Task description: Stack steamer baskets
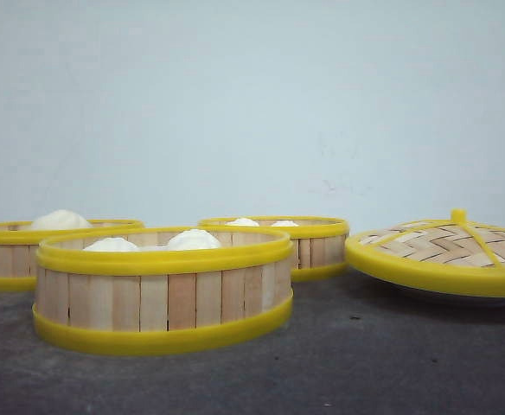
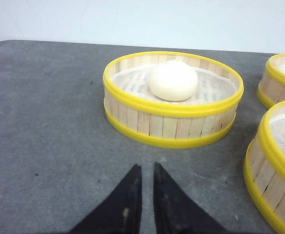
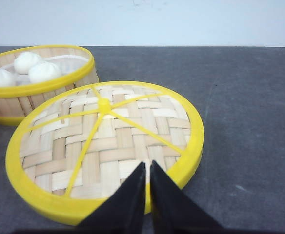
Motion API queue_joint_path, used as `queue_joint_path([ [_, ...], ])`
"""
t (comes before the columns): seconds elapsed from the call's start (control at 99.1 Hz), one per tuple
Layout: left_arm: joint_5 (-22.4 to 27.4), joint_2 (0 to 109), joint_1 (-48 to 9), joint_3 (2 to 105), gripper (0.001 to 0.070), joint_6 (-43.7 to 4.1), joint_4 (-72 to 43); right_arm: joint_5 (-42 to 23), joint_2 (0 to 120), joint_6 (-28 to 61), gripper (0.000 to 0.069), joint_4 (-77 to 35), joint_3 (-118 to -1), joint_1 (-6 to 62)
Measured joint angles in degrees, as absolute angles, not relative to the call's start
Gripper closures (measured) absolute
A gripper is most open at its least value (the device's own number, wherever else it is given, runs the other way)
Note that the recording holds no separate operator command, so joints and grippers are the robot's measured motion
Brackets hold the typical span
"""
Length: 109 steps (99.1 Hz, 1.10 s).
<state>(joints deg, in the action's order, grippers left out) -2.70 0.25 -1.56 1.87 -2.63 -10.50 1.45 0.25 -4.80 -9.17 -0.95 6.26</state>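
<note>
Three steamer baskets stand apart on the dark table. The nearest one (image 1: 162, 301) holds two white buns; one at the left rear (image 1: 2, 259) holds a single bun, and one at the middle rear (image 1: 317, 251) holds small buns. Neither gripper shows in the front view. My left gripper (image 2: 147, 168) is shut and empty above bare table, a short way from the single-bun basket (image 2: 167, 127). My right gripper (image 3: 148, 165) is shut and empty, its tips over the near edge of the woven lid (image 3: 103, 146).
The domed woven lid (image 1: 443, 251) with yellow rim and knob sits at the right, beside a basket of buns (image 3: 40, 92). Two more baskets (image 2: 274, 165) (image 2: 279, 78) edge into the left wrist view. A pale wall runs behind the table.
</note>
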Motion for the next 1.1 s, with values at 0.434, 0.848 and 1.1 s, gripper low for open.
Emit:
queue_joint_path([
  [0.434, -2.70, 0.25, -1.56, 1.87, 0.0695, -2.66, -10.48, 1.48, 0.25, -5.06, 0.0681, -8.25, -0.95, 6.26],
  [0.848, -0.58, 2.68, -1.63, 11.81, 0.0695, -14.70, -12.88, 4.32, 4.32, -17.04, 0.0681, -6.48, -12.34, 6.26],
  [1.1, 2.55, 14.96, -1.63, 32.14, 0.0695, -13.04, -24.84, 4.51, 21.28, -14.87, 0.0681, -19.38, -32.62, 6.26],
])
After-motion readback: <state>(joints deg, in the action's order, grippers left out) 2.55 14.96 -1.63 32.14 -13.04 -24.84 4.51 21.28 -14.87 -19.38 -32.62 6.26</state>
